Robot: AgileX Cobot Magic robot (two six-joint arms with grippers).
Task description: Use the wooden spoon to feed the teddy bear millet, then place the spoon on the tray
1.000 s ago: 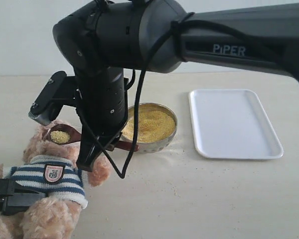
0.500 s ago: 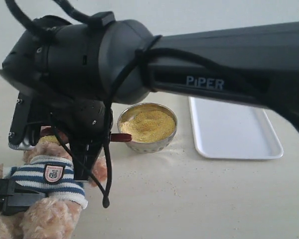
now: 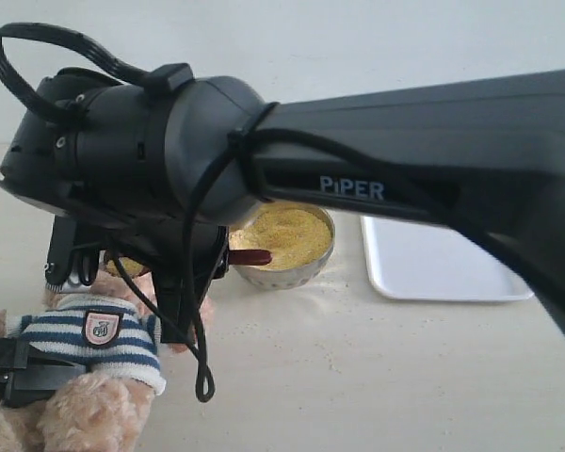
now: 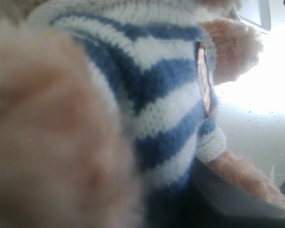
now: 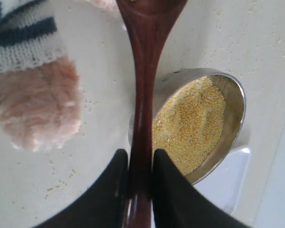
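1. Feeding is judged to be the step in hand. The spoon (image 5: 145,71) is pinched at its handle by the right gripper (image 5: 139,159), jaws pressed onto the wood from both sides. The spoon's scoop end is out by the bear (image 3: 85,325), whose head is hidden behind the arm in the exterior view.
2. The left gripper (image 3: 24,372) lies against the bear's body below the striped shirt; whether it is clamped there cannot be told.
3. The spoon should be held level until the muzzle is reached, so that no millet (image 5: 190,128) is shed onto the desk (image 3: 358,377), where stray grains are already scattered.
4. The tip should be brought to the mouth slowly and only touched there — a push could tip the soft plush over.
5. The handle's end shows just beside the rim of the bowl (image 3: 292,275). It should be lifted clear of that rim when the spoon is carried to the tray (image 3: 433,273) — which lies beyond the bowl, on the side away from the bear.
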